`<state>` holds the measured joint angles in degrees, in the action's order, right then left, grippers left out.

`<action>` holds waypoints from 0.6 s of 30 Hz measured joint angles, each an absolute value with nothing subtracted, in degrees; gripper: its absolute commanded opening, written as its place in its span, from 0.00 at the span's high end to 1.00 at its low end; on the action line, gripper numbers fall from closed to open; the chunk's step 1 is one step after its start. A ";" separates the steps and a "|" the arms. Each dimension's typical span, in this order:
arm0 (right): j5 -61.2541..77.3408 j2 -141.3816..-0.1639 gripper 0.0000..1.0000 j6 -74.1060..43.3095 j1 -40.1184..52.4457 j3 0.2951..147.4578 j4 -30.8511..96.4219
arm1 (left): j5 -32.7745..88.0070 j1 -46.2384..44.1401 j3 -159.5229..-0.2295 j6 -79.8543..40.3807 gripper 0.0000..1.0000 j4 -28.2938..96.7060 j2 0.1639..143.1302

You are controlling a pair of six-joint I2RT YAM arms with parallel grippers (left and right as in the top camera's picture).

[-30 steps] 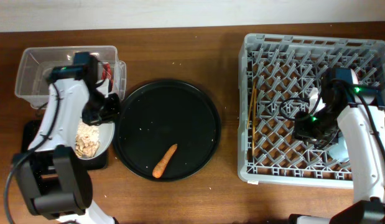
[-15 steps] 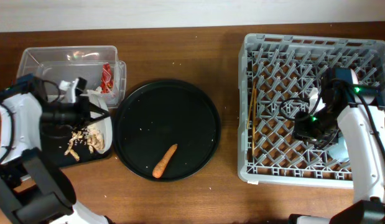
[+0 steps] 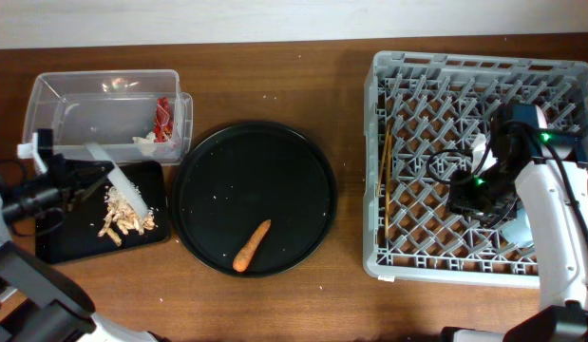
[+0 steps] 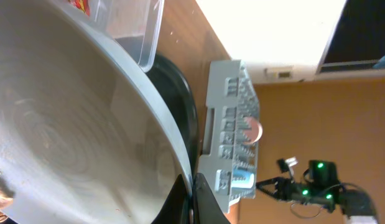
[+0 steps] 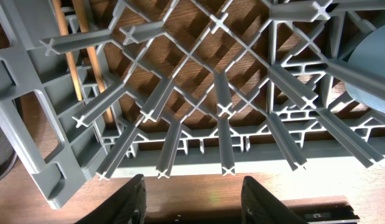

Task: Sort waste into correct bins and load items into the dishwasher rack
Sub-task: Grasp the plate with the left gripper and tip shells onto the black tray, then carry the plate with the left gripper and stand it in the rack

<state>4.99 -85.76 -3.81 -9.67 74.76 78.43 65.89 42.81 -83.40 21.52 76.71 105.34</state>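
My left gripper (image 3: 77,176) is shut on the rim of the pale grey plate (image 3: 120,182) and holds it tilted steeply on edge over the black rectangular tray (image 3: 66,237). Beige crumbs (image 3: 123,220) lie on that tray. In the left wrist view the plate (image 4: 74,124) fills the left side, and the gripper (image 4: 192,199) pinches its rim. The clear tub (image 3: 85,109) holds the red wrapper (image 3: 162,119) and the white scrap (image 3: 144,143). The carrot (image 3: 252,245) lies on the round black tray (image 3: 256,161). My right gripper (image 5: 198,202) is open and empty above the rack (image 3: 417,95), near its front edge. The chopsticks (image 3: 384,157) lie in the rack.
A pale blue-grey round item (image 5: 372,62) sits in the rack to the right of my right gripper. A pinkish-white round item (image 4: 254,129) shows in the rack in the left wrist view. The rack's pegs (image 5: 223,106) stand close under the right gripper.
My left arm has swung left with the plate, tilting it from near flat to steep. The crumbs have slid off onto the black rectangular tray. The right arm has not moved.
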 measured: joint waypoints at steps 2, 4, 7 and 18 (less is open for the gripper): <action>4.99 -85.76 0.51 -3.84 -9.67 74.76 78.43 | 67.24 44.34 -83.40 21.52 1.00 76.95 105.34; 4.80 -85.76 0.51 -3.84 -9.67 74.76 78.43 | 69.60 45.52 -83.40 22.06 1.00 78.11 105.34; 4.58 -85.76 0.51 -3.79 -9.67 74.76 78.43 | 72.27 45.84 -83.37 25.32 1.00 79.35 105.34; 4.38 -85.76 0.51 -3.79 -9.67 74.76 78.37 | 73.32 45.41 -83.35 28.34 1.00 81.62 105.32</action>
